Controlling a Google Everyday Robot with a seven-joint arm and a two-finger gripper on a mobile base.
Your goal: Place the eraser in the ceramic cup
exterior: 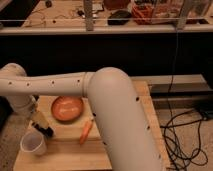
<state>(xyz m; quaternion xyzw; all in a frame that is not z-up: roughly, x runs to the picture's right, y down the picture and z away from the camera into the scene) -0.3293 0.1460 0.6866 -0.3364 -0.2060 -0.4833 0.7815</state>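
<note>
A pale ceramic cup (32,144) stands upright near the front left corner of the wooden table (65,155). My gripper (43,126) hangs at the end of the white arm (55,84), just above and to the right of the cup's rim. A small pale yellowish piece (38,120) shows at the gripper; I cannot tell whether it is the eraser. No eraser shows elsewhere on the table.
An orange bowl (67,108) sits on the table behind the cup. An orange carrot-like object (86,131) lies to its front right. My large white forearm (122,125) covers the table's right half. Black cables (185,135) lie on the floor at right.
</note>
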